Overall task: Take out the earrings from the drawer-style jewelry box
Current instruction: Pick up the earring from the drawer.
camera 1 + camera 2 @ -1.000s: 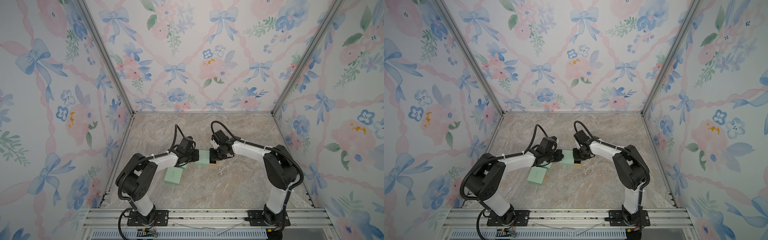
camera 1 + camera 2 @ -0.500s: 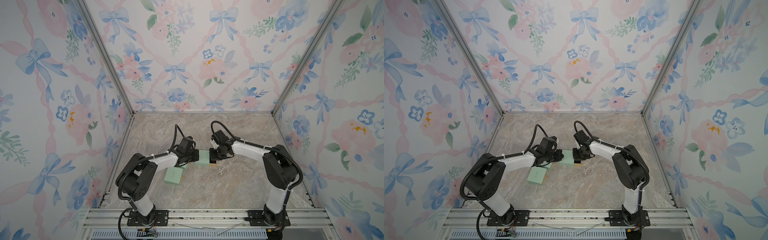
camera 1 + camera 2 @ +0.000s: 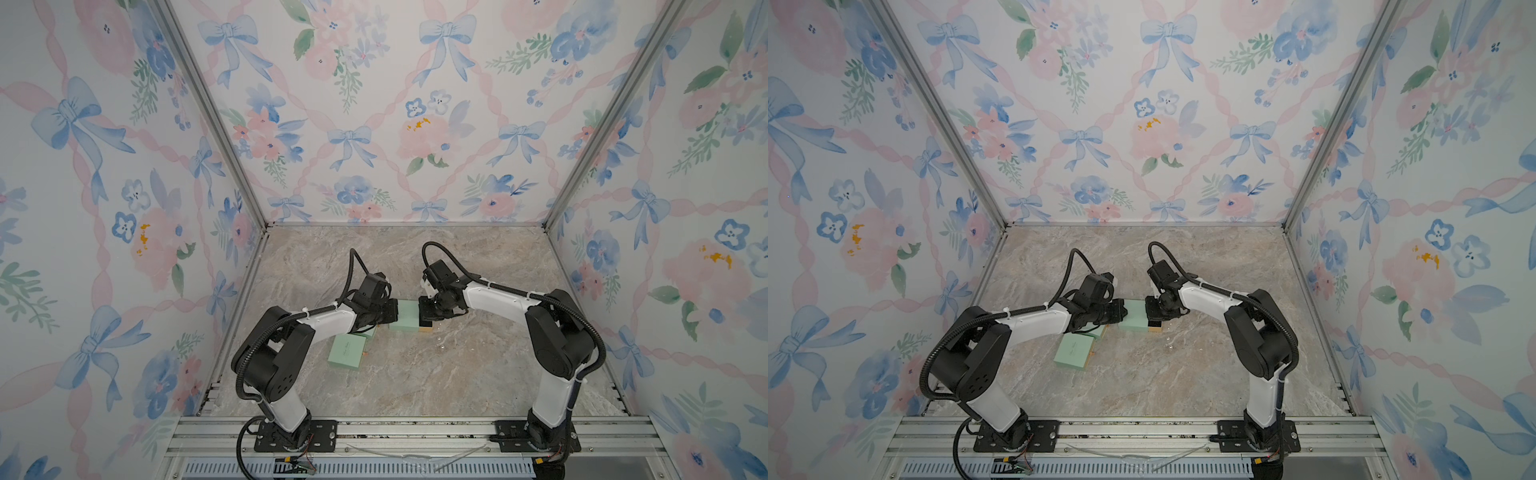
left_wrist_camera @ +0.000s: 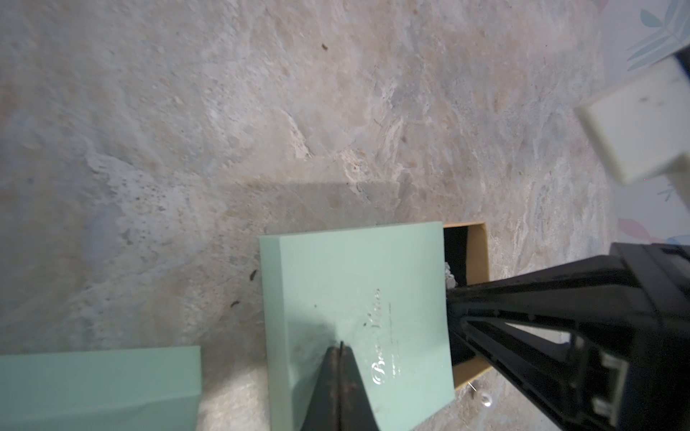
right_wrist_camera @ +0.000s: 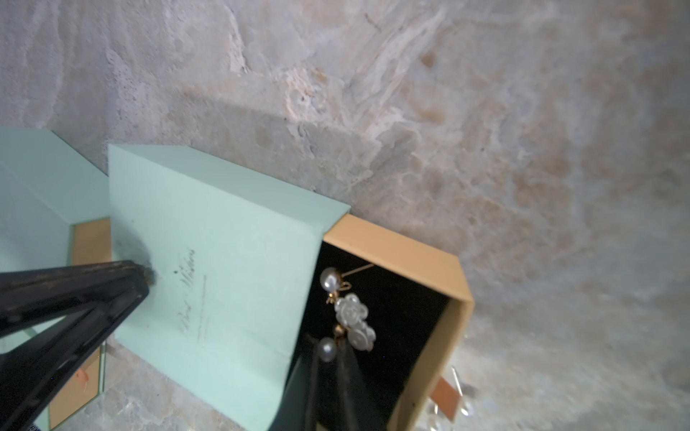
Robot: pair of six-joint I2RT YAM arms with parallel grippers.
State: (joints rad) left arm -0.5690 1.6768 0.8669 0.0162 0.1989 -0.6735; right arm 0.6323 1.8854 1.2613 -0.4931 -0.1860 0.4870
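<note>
At bench centre we pin the jewelry box with the left gripper, jaws pressed together, so it can't slide. Right gripper sits inside the open drawer, nearly closed at the earrings; can't tell if pinched.

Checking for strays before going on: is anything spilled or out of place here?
Yes: a few tiny pale bits lie loose on the table beside the open drawer, outside it. They look like pearl earring pieces. The second mint box lies askew nearby.
</note>
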